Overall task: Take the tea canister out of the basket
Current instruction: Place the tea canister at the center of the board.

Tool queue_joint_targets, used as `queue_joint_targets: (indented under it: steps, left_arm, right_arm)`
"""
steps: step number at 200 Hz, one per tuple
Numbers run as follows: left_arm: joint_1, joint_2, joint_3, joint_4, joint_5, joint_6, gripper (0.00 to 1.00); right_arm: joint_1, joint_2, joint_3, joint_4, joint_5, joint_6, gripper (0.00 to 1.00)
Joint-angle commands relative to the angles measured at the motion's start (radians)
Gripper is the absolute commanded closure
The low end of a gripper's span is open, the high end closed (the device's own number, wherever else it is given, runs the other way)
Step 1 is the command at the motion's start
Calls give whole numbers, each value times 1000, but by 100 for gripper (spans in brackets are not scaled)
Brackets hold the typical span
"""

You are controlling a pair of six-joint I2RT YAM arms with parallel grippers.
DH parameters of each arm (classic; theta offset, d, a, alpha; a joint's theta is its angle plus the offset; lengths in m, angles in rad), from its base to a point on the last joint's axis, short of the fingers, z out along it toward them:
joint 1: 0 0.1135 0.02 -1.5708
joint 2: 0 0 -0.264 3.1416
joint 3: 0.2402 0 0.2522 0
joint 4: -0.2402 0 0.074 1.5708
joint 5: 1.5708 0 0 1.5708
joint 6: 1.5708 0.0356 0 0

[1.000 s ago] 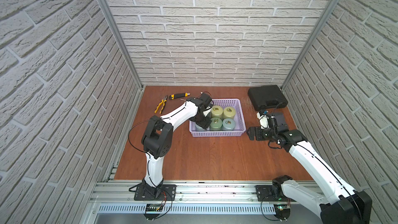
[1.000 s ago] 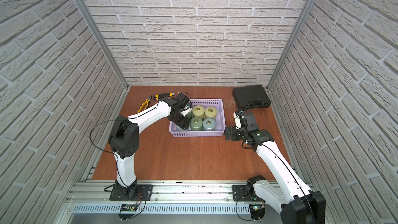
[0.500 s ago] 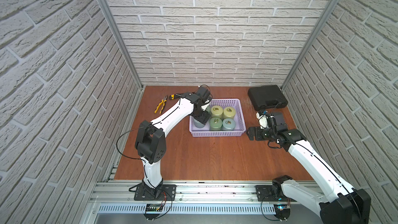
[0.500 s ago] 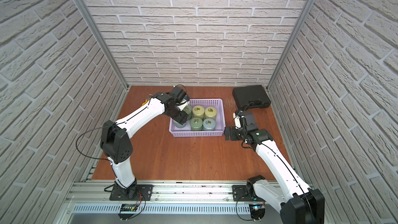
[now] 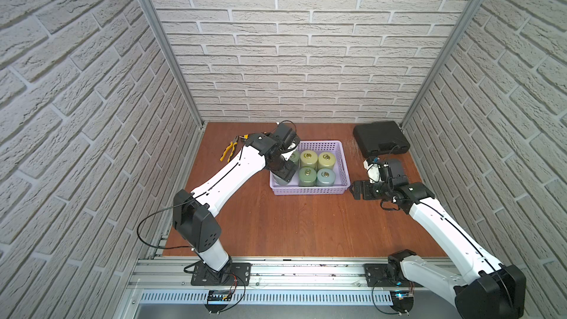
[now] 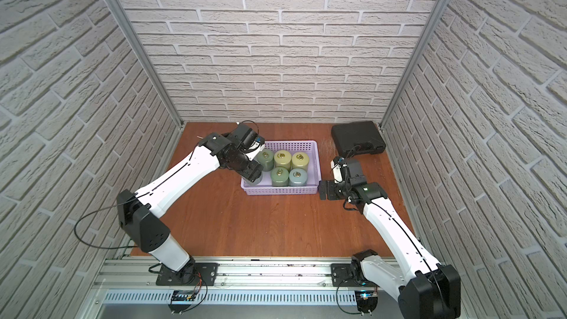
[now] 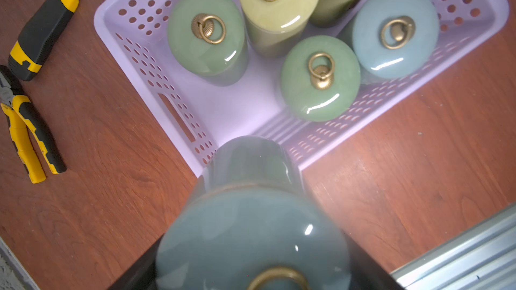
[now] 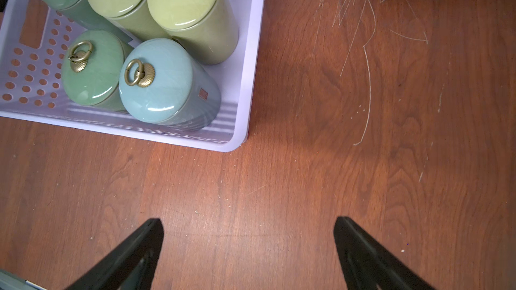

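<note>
Left jaws are clamped on the tea canister (image 7: 251,232), the grey-teal one. My dark fingers (image 7: 131,277) sit on either side of its lid in the left wrist view. In both top views it hangs under my left wrist at the basket's 8 o'clock corner (image 5: 279,180) (image 6: 254,179). Its body covers that corner of the rim, and I cannot tell whether its base is above the rim.

The basket (image 5: 310,191) sits toward the 12 o'clock half of the worktop (image 5: 291,225), lavender, with holes all round its walls. Five canisters stand upright inside and fill every place but that corner. Along the far wall is a green canister (image 7: 205,32) at the 9 o'clock end, then two yellow-green canisters (image 5: 308,158). Along the near wall are another green one (image 5: 306,175) and a pale blue canister (image 5: 325,176) at the 3 o'clock end. Each lid carries a brass ring.

Right jaws are spread wide with nothing between them. In the right wrist view only bare wood shows in the gap. They hover near the basket's 4 o'clock corner, not touching it.

At 10 o'clock from the basket lie yellow-handled pliers (image 5: 228,151) and a utility knife (image 7: 44,32), side by side. At 2 o'clock from it a black case (image 5: 380,141) lies closed in the far corner.
</note>
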Motion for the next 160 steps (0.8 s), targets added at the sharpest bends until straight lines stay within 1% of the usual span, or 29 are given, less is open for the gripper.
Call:
queue_joint_targets:
  steps: [1, 78, 113, 160]
  left_arm:
    - [-38, -50, -24, 4, -18, -26, 50]
    - [-184, -108, -126, 30, -24, -109, 51]
    - [-255, -105, -163, 71, -14, -150, 51]
    - [-347, -66, -189, 118, 2, -178, 51]
  right_arm:
    - [0, -3, 24, 22, -9, -7, 0]
    - [0, -1, 21, 13, -3, 7, 0]
    - [-1, -10, 22, 5, 21, 26, 0]
    - [0, -56, 11, -18, 74, 64, 0]
